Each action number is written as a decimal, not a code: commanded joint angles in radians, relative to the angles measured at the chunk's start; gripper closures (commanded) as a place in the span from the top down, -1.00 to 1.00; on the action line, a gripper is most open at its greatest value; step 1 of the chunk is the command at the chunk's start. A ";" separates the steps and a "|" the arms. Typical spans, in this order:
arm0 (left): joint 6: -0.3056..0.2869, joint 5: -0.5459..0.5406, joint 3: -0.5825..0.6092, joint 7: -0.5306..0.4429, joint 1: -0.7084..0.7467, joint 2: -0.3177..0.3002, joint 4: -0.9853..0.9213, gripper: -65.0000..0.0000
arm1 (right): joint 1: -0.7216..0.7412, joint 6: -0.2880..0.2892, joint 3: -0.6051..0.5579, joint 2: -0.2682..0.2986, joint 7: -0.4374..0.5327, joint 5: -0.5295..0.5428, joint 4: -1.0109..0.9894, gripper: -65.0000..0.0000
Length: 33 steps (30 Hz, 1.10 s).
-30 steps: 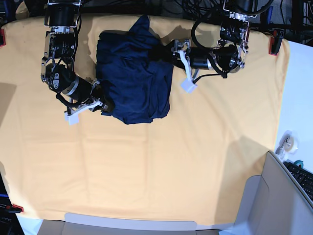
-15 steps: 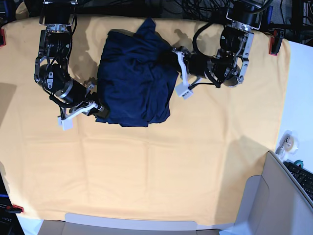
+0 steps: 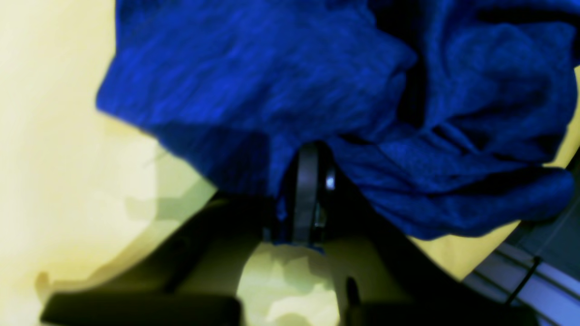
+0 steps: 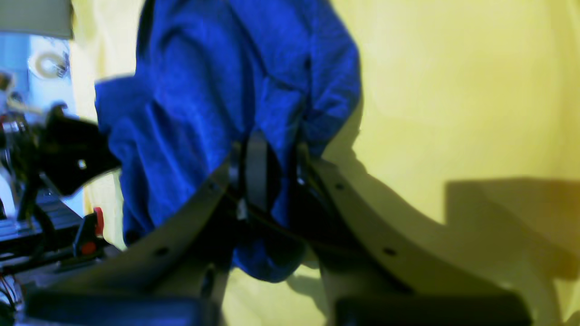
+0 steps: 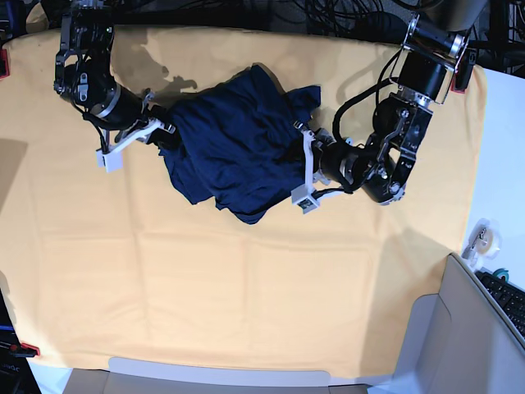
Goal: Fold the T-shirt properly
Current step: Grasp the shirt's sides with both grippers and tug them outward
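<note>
since both claws moved, the t-shirt (image 5: 234,152) hangs lifted and stretched.

Both wrist views were blurred. The T-shirt (image 3: 290,86) ran off the top edge of the left wrist view, its folds covering the left gripper (image 3: 308,194) fingertips; the right gripper (image 4: 263,172) fingertips were likewise buried in fabric

One navy T-shirt (image 5: 234,152); one yellow-orange cloth (image 5: 246,287); two grippers, left gripper (image 5: 305,168) and right gripper (image 5: 135,139); one tape roll (image 5: 482,238), probably; one keyboard (image 5: 509,297).
</note>
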 commanded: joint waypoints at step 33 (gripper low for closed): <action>0.002 0.070 0.175 -0.176 -0.246 -0.023 -0.213 -0.65 | -0.103 0.014 0.054 -0.019 0.012 -0.008 0.129 -0.75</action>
